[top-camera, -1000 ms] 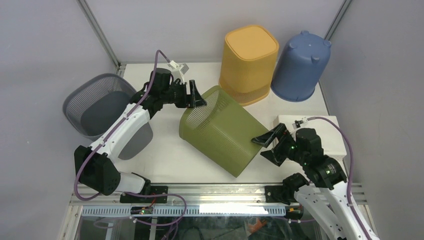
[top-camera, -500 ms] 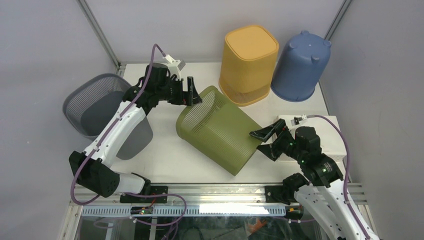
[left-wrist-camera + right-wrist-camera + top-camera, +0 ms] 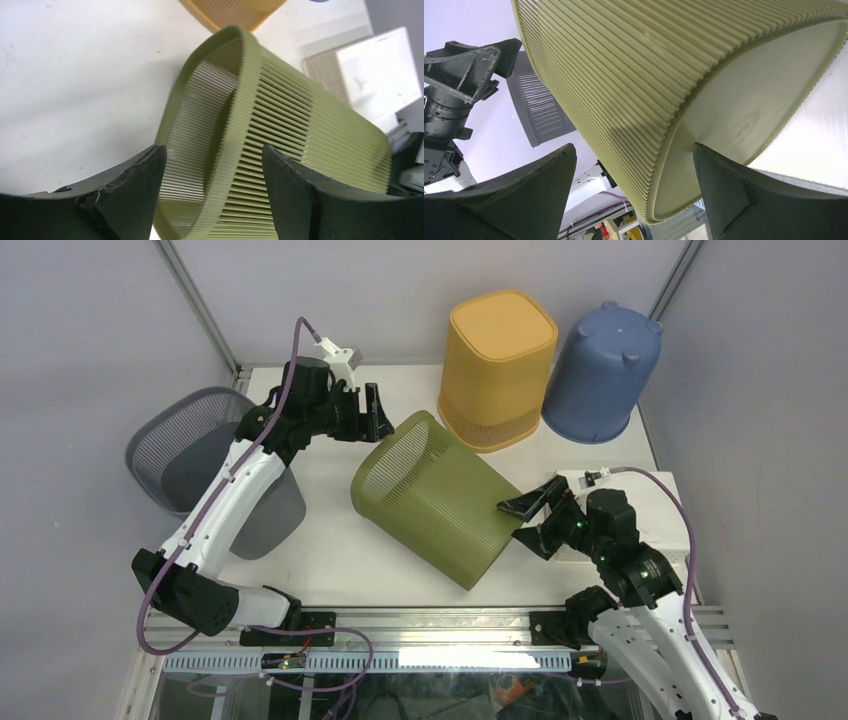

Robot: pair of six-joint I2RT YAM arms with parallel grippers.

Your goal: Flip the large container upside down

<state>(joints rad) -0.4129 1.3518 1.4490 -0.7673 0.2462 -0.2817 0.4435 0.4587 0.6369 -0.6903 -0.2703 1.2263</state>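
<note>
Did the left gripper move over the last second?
Yes. The left gripper drew back leftward, off the rim of the green bin, farther from the fixed yellow bin.

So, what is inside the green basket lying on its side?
Through its open mouth, the green basket shows only its own slatted walls; no object appears. Its deep end near the base is hidden.

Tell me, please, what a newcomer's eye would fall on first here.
First, the big olive-green slatted bin lying on its side in the middle of the table, with the open left hand by its rim and the open right hand at its base. Next, the orange bin and the blue bin standing upside down at the far edge.
</note>
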